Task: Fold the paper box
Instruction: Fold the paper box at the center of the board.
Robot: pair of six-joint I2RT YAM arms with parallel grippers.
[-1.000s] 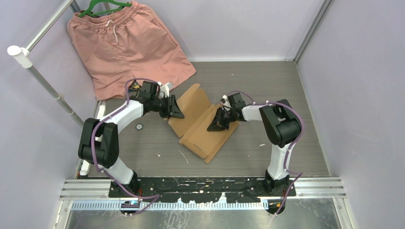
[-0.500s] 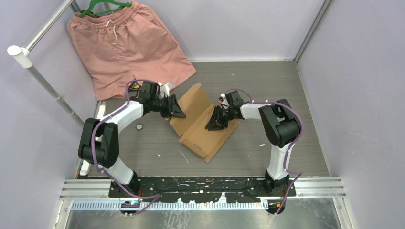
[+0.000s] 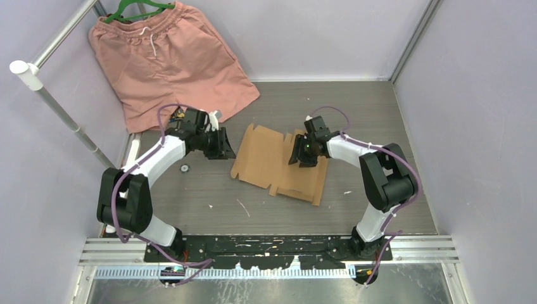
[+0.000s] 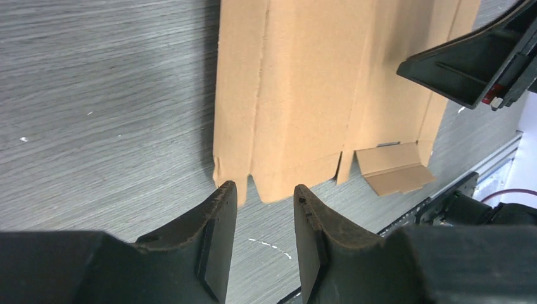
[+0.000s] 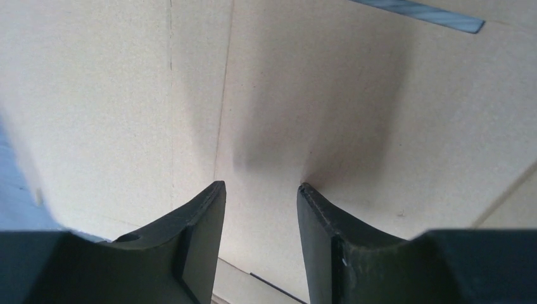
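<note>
Paper box (image 3: pixel 272 161) lies flat on the grey desk (image 3: pixel 380 114), midway between two robot arms and a little toward the far side. It is an unfolded sheet of brown cardboard, with notched tabs showing along its edges.

The left arm (image 3: pixel 168 149) reaches in from the sheet's left side. Its jaws stand apart with nothing between them, and the tips are well above bare desk (image 4: pixel 95 95), just short of the box's (image 4: pixel 304 82) notched edge.

The right arm (image 3: pixel 351 149) bends in from the other side, its jaws poised over the right half of the sheet. They too are spread and empty. The right wrist camera shows only cardboard (image 5: pixel 316 95) beneath them, with a soft shadow on it — whether the tips touch the sheet cannot be told. The dark tips of the right arm (image 4: pixel 481 63) also show from the left wrist, across the sheet.

At the far left corner, salmon-pink shorts (image 3: pixel 168 60) hang from a green hanger (image 3: pixel 136 9), their hem spilling onto the desk, well apart from the box. A white pole (image 3: pixel 57 107) slants down the left wall.
</note>
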